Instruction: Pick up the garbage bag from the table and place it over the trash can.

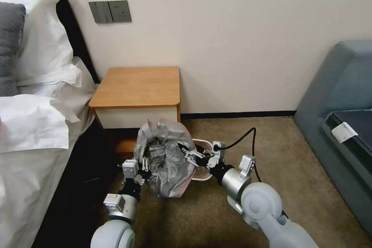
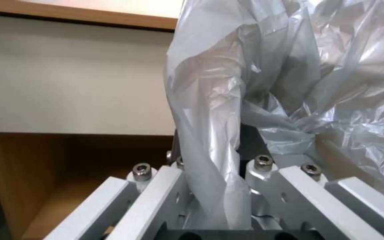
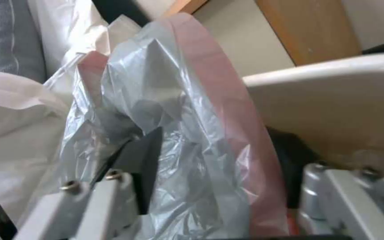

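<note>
Head view: the small square wooden desk [image 1: 139, 87] with the orange-brown top is standing against the far wall, its top bare. The thin, crinkled, translucent grey plastic garbage bag [image 1: 166, 157] with the pinkish edge is hanging on the near side of the desk, low over the carpet [image 1: 248, 155], its mouth spread open upward. The left tool [image 1: 142, 166] is gripping the bag's left rim; the right tool [image 1: 188, 154] is closing on the right rim. The cream plastic trash can [image 1: 202, 161] is sitting beneath and to the right of the bag, with part of its rolled rim visible beside the right tool. A white bed [image 1: 35, 124] is lying at the left.

Left wrist view: the left tool [image 2: 227, 186] is closing on a fold of grey film running down between its fingers [image 2: 161, 196]; the film is clamped. The desk's white drawer front [image 2: 76, 76] is showing beyond.

Right wrist view: the right tool [image 3: 210, 196] is closing on the pink-edged film, with the dark pad [image 3: 141, 160] pressing into it; the hold is not yet closed on the bag. The can's rim [image 3: 334, 76] is lying just beside the bag.

Step in hand, as judged: stretching the bag mouth over the can. The next move calls for lowering both rims evenly and keeping the mouth wide enough to clear all the can's corners.
</note>
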Tool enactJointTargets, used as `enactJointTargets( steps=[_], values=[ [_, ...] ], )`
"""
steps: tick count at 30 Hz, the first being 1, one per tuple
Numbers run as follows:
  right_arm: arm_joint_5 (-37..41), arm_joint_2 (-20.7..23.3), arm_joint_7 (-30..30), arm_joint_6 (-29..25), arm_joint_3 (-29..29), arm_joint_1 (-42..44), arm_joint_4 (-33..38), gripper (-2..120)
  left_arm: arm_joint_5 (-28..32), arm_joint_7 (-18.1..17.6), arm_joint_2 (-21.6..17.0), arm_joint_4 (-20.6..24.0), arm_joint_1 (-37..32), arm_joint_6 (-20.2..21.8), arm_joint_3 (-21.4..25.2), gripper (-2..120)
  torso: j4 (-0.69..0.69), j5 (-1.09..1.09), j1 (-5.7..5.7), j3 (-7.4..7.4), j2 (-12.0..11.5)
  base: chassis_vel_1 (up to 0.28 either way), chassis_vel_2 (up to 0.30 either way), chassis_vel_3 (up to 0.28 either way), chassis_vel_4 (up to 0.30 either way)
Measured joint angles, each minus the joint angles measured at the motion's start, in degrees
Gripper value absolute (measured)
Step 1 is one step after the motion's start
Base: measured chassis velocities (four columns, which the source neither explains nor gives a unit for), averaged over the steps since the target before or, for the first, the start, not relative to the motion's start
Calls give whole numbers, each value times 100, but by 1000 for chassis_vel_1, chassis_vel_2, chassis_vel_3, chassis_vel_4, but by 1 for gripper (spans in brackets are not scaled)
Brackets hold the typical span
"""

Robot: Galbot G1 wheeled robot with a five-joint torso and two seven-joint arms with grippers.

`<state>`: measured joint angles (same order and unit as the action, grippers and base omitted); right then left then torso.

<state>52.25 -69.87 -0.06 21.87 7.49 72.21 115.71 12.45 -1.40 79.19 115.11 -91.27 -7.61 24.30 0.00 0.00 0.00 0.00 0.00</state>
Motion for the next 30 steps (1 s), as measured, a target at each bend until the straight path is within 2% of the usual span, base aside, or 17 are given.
enactJointTargets(
  steps=[1, 4, 5, 8, 10, 12, 13, 15, 25, 30],
  values=[
    [0, 0, 0, 0, 0, 0, 0, 52, 0, 0, 0, 0, 0, 0, 0, 8, 0, 0, 0, 0, 0, 0, 0, 0, 0],
    [-58, -3, -45, -46, -1, 13, 0, 39, 7, 0, 11, 10, -18, 16, -8, 8, 0, 0, 0, 0, 0, 0, 0, 0, 0],
    [-58, -3, -45, -46, -1, 13, 0, 39, 7, 0, 11, 10, -18, 16, -8, 8, 0, 0, 0, 0, 0, 0, 0, 0, 0],
    [-154, -7, -132, -89, 5, 30, 0, 24, 44, -1, 16, 13, -16, 30, -19, 8, 0, 0, 0, 0, 0, 0, 0, 0, 0],
    [-168, -7, -151, -96, 8, 36, 0, 21, 62, -1, 17, 14, -12, 44, -21, 8, 0, 0, 0, 0, 0, 0, 0, 0, 0],
    [-186, -2, -202, -120, 17, 59, 2, 11, 94, -9, 20, 14, -2, 87, -21, 8, 0, 0, 0, 0, 0, 0, 0, 0, 0],
    [-186, -2, -202, -120, 17, 59, 2, 11, 94, -9, 20, 14, -2, 87, -21, 8, 0, 0, 0, 0, 0, 0, 0, 0, 0],
    [-238, 5, -252, -172, 37, 83, 15, 0, 145, -35, 29, 14, 2, 114, -21, 8, 0, 0, 0, 0, 0, 0, 0, 0, 0],
    [-275, 155, -292, -136, 273, 59, 462, 0, 445, -82, 79, -69, 41, 217, -35, 8, 0, 0, 0, 0, 0, 0, 0, 0, 0],
    [-208, 290, -184, -80, 501, -368, 408, 0, 589, -29, 69, -42, -30, 247, -8, 8, 0, 0, 0, 0, 0, 0, 0, 0, 0]
  ],
)
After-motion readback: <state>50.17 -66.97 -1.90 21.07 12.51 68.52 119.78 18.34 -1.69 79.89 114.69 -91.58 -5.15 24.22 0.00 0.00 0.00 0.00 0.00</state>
